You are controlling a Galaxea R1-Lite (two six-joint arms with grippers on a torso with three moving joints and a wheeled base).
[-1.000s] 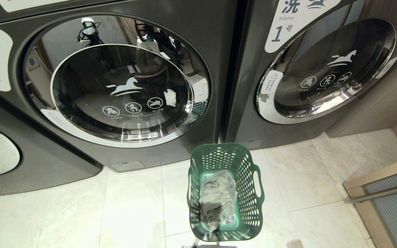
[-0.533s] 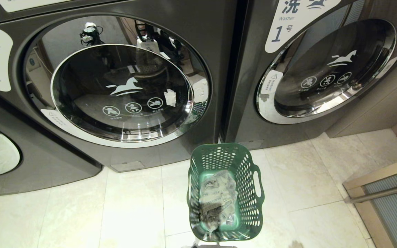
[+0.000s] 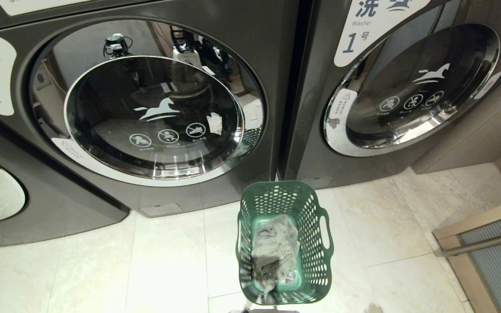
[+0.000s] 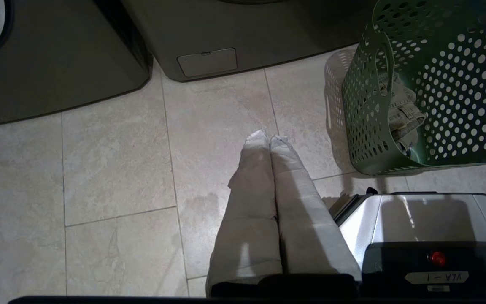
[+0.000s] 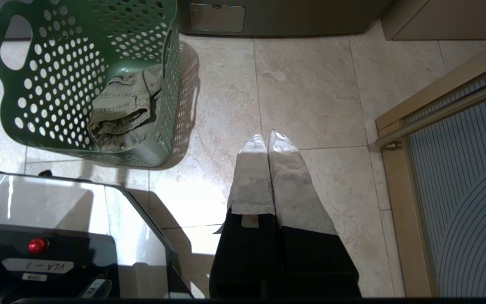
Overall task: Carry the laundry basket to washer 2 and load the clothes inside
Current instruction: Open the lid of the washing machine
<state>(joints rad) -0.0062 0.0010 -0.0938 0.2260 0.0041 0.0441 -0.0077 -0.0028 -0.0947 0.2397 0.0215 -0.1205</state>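
The basket and clothes have not moved: one laundry basket (image 3: 284,243) holding one clothes bundle (image 3: 273,252), both end effectors closed, empty.

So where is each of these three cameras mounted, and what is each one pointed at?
Head view: on the robot's head, facing down at washer 2 and the laundry basket; neither arm shows.
Left wrist view: behind the shut left end effector, facing the floor.
Right wrist view: behind the shut right end effector, facing the floor.
Shared: both wrist views catch the basket, the clothes and the robot's base.
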